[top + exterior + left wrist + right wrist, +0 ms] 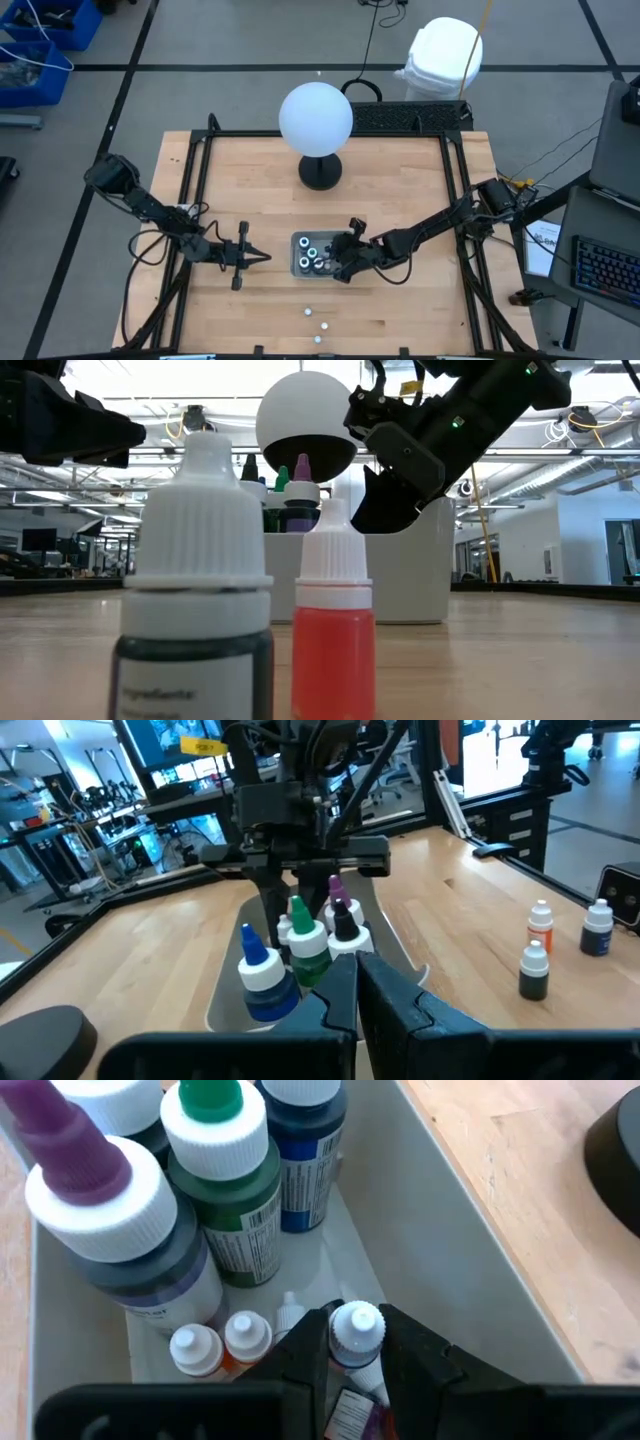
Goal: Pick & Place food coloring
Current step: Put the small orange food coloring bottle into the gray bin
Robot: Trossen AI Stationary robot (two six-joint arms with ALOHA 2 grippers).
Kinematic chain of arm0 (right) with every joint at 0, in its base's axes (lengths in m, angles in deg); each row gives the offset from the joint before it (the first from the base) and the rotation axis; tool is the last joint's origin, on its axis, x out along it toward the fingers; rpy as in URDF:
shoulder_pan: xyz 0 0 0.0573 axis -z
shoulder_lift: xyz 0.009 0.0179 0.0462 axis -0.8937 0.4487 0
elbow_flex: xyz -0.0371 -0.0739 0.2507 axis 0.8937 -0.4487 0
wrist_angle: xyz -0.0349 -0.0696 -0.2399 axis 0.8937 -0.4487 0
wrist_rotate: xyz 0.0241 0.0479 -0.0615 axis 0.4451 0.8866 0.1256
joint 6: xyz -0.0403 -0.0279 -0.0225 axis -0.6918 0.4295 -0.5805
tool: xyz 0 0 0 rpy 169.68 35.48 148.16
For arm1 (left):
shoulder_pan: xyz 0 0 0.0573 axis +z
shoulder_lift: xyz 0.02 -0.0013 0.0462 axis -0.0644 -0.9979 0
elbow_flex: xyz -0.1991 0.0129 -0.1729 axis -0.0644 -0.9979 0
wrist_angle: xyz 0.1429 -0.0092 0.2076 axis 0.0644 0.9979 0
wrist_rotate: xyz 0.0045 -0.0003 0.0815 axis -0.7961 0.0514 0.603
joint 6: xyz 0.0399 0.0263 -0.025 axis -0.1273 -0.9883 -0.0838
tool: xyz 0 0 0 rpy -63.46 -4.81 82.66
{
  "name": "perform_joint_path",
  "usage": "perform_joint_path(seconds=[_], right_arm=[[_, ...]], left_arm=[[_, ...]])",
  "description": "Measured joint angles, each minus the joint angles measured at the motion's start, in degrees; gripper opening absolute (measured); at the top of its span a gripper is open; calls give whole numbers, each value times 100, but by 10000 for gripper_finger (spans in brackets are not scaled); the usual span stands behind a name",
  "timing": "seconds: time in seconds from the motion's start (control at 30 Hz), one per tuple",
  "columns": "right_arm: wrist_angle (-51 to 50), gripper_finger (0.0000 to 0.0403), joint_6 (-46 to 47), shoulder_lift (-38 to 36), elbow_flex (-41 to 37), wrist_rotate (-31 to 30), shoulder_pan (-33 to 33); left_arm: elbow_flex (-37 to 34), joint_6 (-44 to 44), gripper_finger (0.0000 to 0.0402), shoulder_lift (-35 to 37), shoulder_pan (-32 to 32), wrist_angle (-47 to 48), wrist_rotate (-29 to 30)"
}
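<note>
Right gripper (356, 1365) is down inside the grey tray (470, 1280), fingers set narrow around the white ribbed cap of a small bottle (357, 1330). The gap is only cap-wide, but it does not have hold of it yet. The bottle's label shows below the cap; body colour is hard to tell.

Right beside that cap, toward the tray's middle, two more small white-capped bottles (222, 1342) stand touching each other. Just past the fingertips are the big ones: purple-tipped bottle (110, 1210), green-tipped bottle (222, 1175) and blue bottle (305, 1140), all packed close together.

Left gripper (262, 258) hovers over bare table, well apart from the tray on its left side, with its fingers pressed together and nothing in them.

Three small bottles (316, 325) sit out on the wood on the near side of the tray. In the low view a red-filled bottle (333, 650) and a dark-filled one (198, 600) are upright. The white globe lamp (316, 118) stands beyond the tray.

Risks, judged from here:
- The fingers are around the cap only, so the bottle could swing or slip out on a lift or if it is released early.
- The neighbours are touching distance from the fingers, so any sideways drag likely topples the two small ones or bumps the purple-tipped bottle.
- The tray is light-looking, and a finger catching its wall could shift the whole lot.
- The loose bottles on the table are narrow and tip easily if the arm sweeps low.
</note>
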Motion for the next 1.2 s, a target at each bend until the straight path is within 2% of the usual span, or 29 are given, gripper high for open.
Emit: perform_joint_path(seconds=[0.53, 0.83, 1.2], right_arm=[[30, 66, 29, 2, 0, 2, 2], [28, 88, 57, 2, 0, 14, 0], [28, 93, 104, 2, 0, 4, 0]], left_arm=[[0, 139, 19, 0, 18, 0, -5], [1, 169, 19, 0, 18, 0, -5], [2, 185, 19, 0, 18, 1, -5]])
